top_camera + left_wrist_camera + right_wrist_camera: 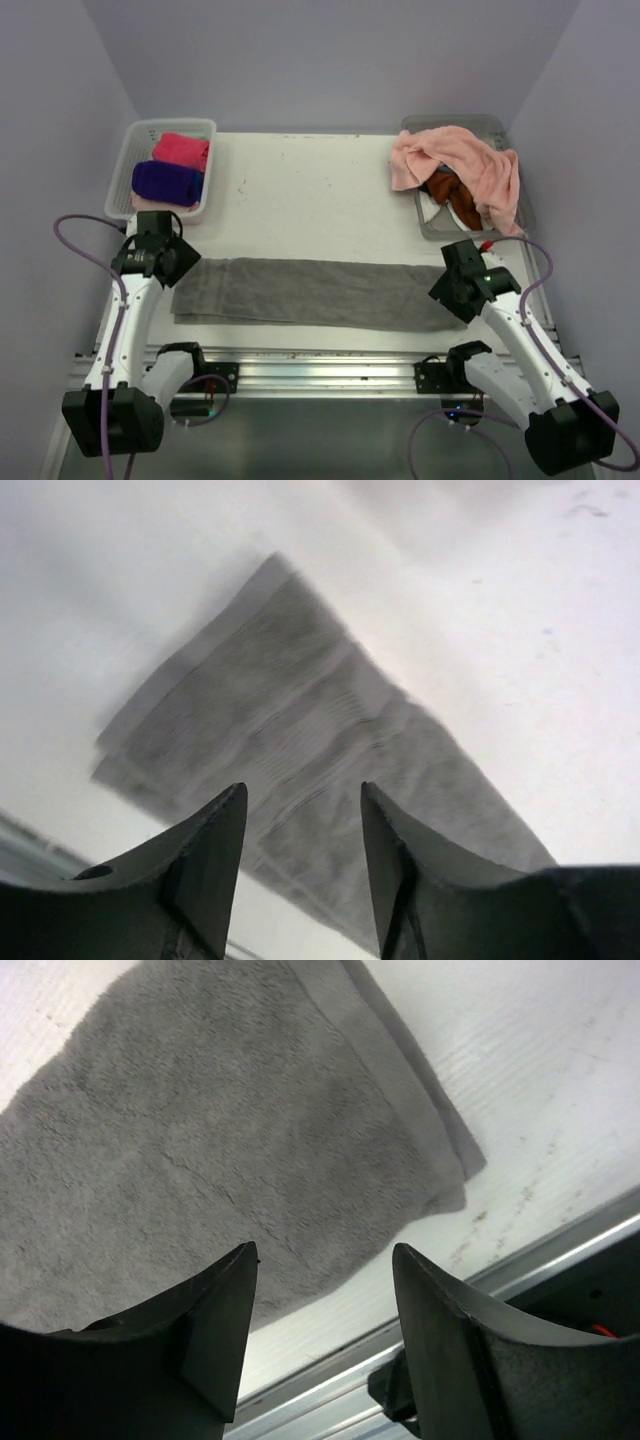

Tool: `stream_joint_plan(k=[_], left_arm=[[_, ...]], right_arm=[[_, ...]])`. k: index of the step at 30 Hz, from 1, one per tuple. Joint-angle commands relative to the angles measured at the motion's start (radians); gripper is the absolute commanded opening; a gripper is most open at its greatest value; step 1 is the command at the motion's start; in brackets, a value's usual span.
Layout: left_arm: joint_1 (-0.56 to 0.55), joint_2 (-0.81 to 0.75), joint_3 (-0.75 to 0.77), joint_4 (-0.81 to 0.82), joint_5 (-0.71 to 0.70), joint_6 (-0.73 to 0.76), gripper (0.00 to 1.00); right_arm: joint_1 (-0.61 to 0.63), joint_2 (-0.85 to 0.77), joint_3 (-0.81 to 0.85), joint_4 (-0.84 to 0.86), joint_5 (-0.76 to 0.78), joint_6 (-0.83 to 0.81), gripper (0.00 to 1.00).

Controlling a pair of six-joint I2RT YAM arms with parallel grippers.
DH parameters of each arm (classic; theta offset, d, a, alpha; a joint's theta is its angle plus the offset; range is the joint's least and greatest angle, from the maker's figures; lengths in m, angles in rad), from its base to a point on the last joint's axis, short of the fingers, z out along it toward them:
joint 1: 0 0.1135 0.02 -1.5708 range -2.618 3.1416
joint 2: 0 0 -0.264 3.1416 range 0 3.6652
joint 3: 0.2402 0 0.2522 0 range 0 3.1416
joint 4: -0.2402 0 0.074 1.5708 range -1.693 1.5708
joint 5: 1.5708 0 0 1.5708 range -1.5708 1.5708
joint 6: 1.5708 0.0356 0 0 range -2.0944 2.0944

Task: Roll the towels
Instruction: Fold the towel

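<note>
A grey towel (310, 292) lies flat as a long folded strip across the near part of the table. My left gripper (176, 262) hovers at its left end, open and empty; in the left wrist view the towel (300, 710) stretches away beyond the gripper (302, 788). My right gripper (452, 290) hovers at the right end, also open and empty (326, 1248), above the towel's near right corner (220, 1140). Rolled hot pink (182, 150) and purple (167, 183) towels sit in the left basket. A salmon pink towel (460, 165) drapes over the right basket, above rust orange (464, 205) and white (430, 208) cloth.
The white basket (128, 160) stands at the back left and the grey basket (490, 122) at the back right. A metal rail (320, 368) runs along the table's near edge, between the arm bases. Purple walls close in on both sides.
</note>
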Motion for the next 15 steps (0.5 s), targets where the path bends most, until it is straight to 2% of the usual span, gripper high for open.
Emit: stream_joint_plan(k=[1,5,10,15], left_arm=[[-0.014,0.050,-0.010,0.294,0.186,0.111,0.51],[-0.230,0.259,0.044,0.304,0.058,0.076,0.45],[-0.243,0.397,0.026,0.398,0.027,0.060,0.45],[-0.241,0.527,0.010,0.411,0.033,0.030,0.46]], right_arm=[[-0.006,0.110,0.053,0.167,-0.048,-0.063,0.60],[-0.006,0.272,0.085,0.274,-0.120,-0.170,0.51],[-0.004,0.426,0.085,0.368,-0.124,-0.232,0.36],[-0.004,0.520,0.084,0.431,-0.139,-0.265,0.34]])
